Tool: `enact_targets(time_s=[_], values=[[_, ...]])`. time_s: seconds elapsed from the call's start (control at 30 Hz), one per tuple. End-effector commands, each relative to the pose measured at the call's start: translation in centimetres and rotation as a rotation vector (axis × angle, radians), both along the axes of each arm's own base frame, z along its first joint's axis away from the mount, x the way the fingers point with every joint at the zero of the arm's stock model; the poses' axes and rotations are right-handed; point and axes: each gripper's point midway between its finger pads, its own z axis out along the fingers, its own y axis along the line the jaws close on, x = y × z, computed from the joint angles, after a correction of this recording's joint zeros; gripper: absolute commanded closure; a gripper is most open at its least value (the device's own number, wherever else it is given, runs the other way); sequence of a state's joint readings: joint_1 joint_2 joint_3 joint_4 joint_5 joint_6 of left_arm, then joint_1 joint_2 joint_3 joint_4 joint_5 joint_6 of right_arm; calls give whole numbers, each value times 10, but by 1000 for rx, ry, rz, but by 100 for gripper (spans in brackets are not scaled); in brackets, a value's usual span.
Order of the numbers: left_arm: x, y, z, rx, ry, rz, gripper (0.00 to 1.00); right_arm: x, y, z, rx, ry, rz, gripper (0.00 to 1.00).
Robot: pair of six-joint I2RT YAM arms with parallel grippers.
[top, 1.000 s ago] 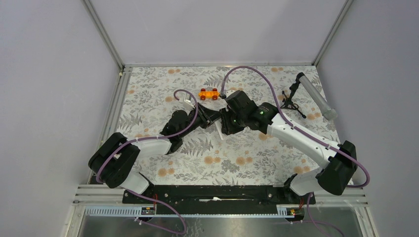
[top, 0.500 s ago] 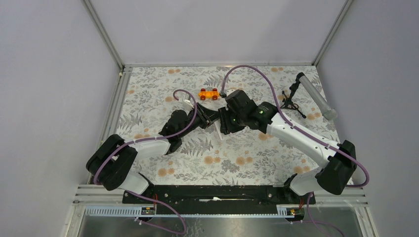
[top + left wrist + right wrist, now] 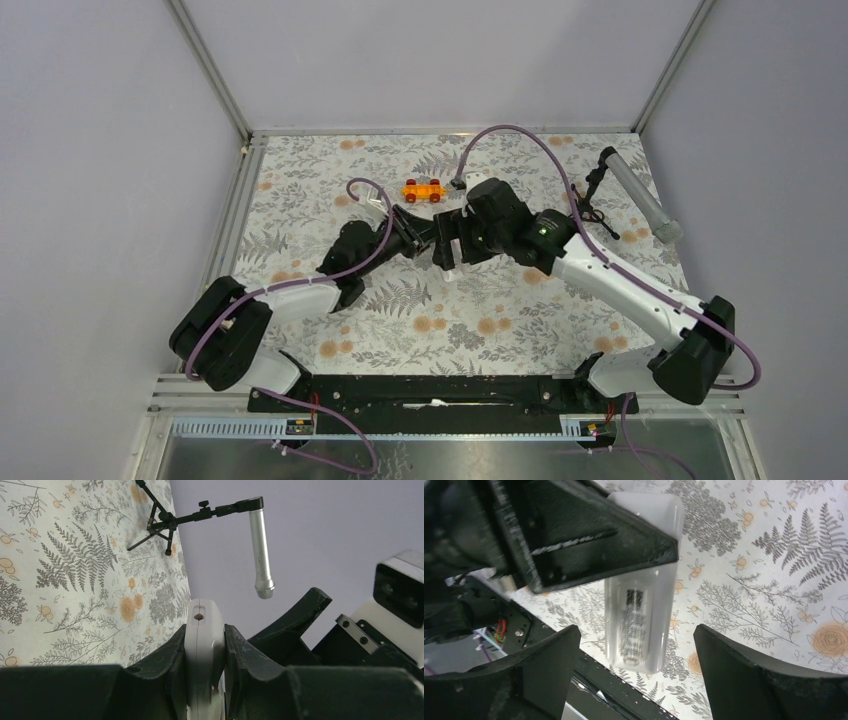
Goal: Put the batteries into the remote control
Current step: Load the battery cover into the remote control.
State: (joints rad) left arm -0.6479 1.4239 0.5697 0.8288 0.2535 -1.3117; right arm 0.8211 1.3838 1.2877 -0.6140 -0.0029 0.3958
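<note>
Remote point(image 3: 640, 615): clamped in the left gripper point(image 3: 204, 632), over mid-table, on the near side of the car point(image 3: 422, 190).

Left wrist view: remote is edge-on, seam running down the middle, small dark dot on the end face. Left fingers point(image 3: 167, 657) press on both flat sides, with no gap on either side.

Right wrist view: a broad flat face points at the camera. It has a printed label point(image 3: 634, 600), too blurred to read. One left finger crosses the remote's upper part and the lower end sticks out free. Floral cloth sits behind it. The remote looks held off the table point(image 3: 500, 320), but contact can't be ruled out from these views.

Right gripper point(image 3: 636, 630): jaws spread wide. Right fingers point(image 3: 549, 670) flank the remote, one on each side, both clear of it and gripping nothing.

Top view: the two wrists meet nearly head-on at table centre, left arm coming from the near left and right arm from the near right. The remote is mostly hidden under them. Only a white sliver shows just below the wrists.

Left wrist view also shows a right finger just beside the left gripper's outer finger, apart from the remote.

Rest: orange car sits on the cloth just beyond the grippers. Grey tube point(image 3: 640, 195) on a black tripod point(image 3: 590, 205) stands at the far right, well apart from both grippers.
</note>
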Motion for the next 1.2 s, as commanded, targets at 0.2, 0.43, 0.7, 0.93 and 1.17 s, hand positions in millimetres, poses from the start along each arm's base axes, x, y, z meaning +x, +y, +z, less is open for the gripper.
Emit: enact_targets(time_s=[0.2, 0.43, 0.7, 0.93, 1.17], values=[[-3, 15, 48, -130, -89, -16, 100, -13, 7, 59, 370, -81, -50, 0], [-14, 22, 54, -126, -102, -65, 100, -19, 0, 66, 551, -92, -150, 1], [-31, 22, 74, -127, -172, -152, 100, -30, 16, 63, 674, -12, -116, 0], [-39, 22, 84, -142, -187, -187, 100, -28, 28, 66, 716, 22, -93, 20], [-41, 24, 90, -177, -167, -204, 100, -32, 38, 64, 736, 41, -34, 38]])
